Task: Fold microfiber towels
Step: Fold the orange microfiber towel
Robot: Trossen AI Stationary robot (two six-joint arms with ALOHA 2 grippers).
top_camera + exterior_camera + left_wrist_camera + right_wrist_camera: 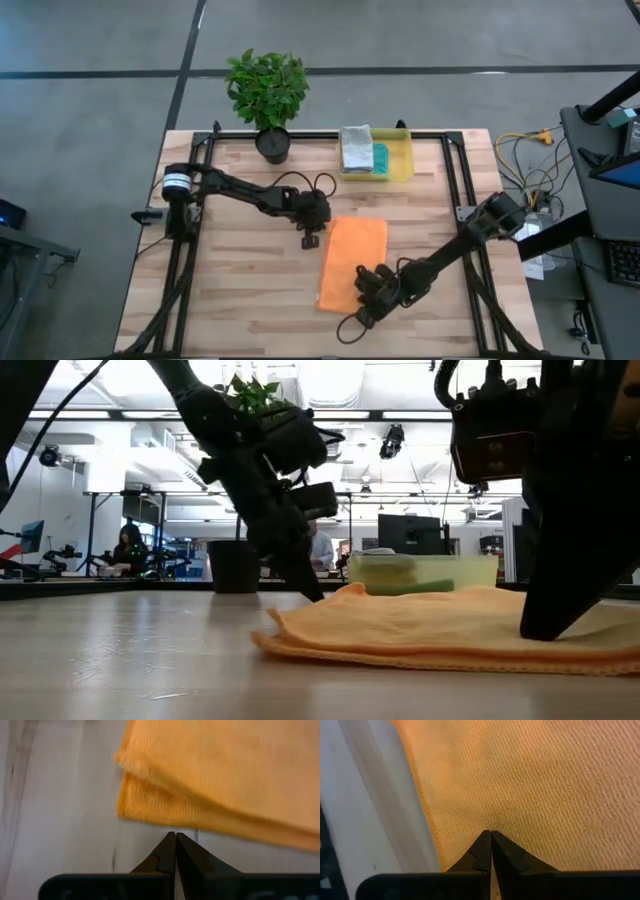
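Orange towel [354, 263] lay folded into a long strip on the wooden table [240, 300], with the yellow bin [398, 166] well beyond its far end. That bin held a light grey towel [355, 147] and a teal one [380, 158], folded, side by side. My right gripper [362, 290] pressed its closed fingertips down on the orange towel near its front edge. My left gripper [310, 240], fingers also together and holding nothing, pointed at the table just beside the orange towel's far left corner. A potted plant [268, 100] stood left of the bin.
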